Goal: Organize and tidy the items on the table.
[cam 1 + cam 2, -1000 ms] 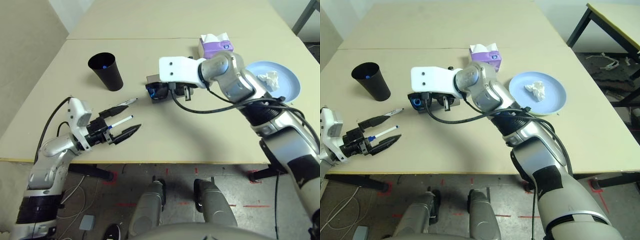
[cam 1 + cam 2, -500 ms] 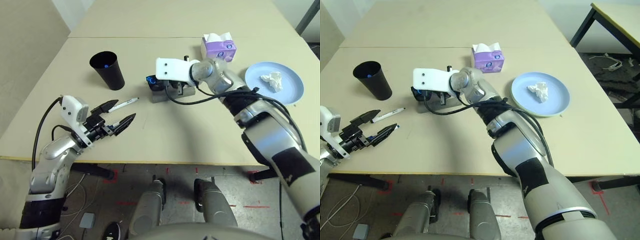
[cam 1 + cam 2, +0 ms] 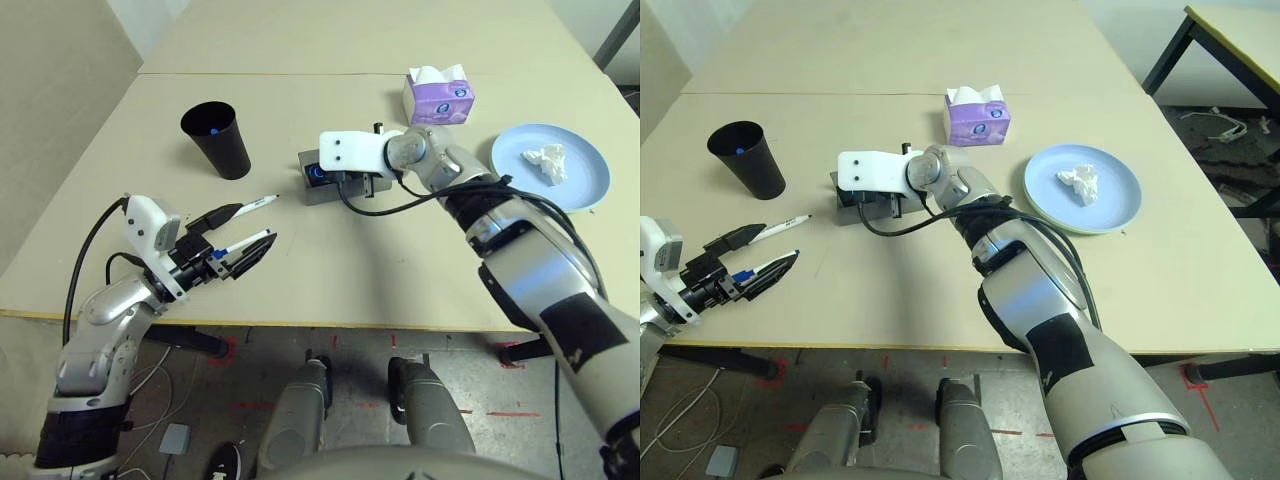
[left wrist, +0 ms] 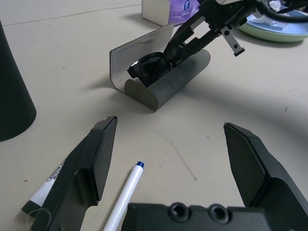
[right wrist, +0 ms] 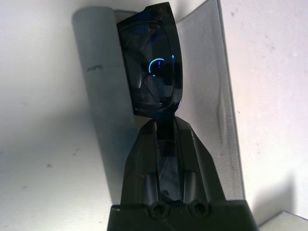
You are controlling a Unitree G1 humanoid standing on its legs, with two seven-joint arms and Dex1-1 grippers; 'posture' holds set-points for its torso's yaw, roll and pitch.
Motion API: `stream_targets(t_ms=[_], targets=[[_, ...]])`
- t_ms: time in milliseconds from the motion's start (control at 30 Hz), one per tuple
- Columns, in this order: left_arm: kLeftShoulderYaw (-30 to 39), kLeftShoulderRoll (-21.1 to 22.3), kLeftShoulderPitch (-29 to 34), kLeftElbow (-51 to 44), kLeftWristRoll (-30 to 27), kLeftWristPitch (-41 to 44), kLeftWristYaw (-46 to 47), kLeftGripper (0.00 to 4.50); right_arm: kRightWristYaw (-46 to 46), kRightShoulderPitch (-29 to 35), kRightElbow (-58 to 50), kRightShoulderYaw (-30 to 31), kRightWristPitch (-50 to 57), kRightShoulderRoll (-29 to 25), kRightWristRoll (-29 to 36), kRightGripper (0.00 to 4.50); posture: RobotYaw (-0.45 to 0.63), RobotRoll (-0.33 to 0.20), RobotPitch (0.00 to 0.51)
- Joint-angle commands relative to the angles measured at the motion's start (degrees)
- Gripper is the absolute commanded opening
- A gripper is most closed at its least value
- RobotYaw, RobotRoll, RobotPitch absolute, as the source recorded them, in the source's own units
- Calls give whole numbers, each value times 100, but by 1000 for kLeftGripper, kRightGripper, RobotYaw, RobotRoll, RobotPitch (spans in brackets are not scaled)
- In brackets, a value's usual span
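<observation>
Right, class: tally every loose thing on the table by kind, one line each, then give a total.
Markers: 2
Sunglasses: 1
Glasses case: 1
Black cup: 1
Tissue box: 1
Plates: 2, stacked
Crumpled tissue: 1
Total: 9

The table's [image 3: 330, 270] near edge is left bare in the middle. Its centre is blocked by the right hand [image 5: 166, 125] clamped on sunglasses [image 5: 154, 72] in the open case [image 3: 325, 190].

Left gripper [image 3: 238, 243] low at near-left, level, its 2 fingers spread wide. Right arm stretched across centre, right gripper [image 5: 165, 126] angled down, fingers clamped on sunglasses [image 5: 153, 67].
</observation>
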Motion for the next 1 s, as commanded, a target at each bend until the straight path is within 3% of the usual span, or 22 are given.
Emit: stream_targets(t_ms=[33, 400, 600, 700, 800, 867, 1000], targets=[[-63, 12, 20, 33, 31, 21, -75, 4500, 322, 153, -131, -89, 134, 4, 98, 555, -34, 0, 213], [-68, 7, -53, 171, 83, 3, -153, 4500, 333, -375, -97, -769, 357, -135, 486, 4452, -47, 0, 209], [-21, 37, -81, 283, 95, -35, -217, 4500, 1188, -970, -617, -1861, 1352, -675, 1594, 4481, -55, 0, 210], [2, 44, -100, 326, 104, -46, -234, 4500, 1762, -918, -1351, -2373, 2116, -1168, 2247, 4481, -55, 0, 210], [40, 21, -137, 407, 121, -60, -188, 4500, 2301, -225, -2417, -2851, 2989, -1782, 2986, 4481, -71, 0, 213], [52, -2, -196, 504, 185, -79, -95, 4500, 2549, 608, -3153, -2978, 3116, -2262, 3221, 4481, -81, 0, 214], [-59, 3, -398, 825, 454, -67, 151, 4500, 2883, 2850, -4311, -3904, 2986, -2810, 4182, 4481, -109, 0, 215]])
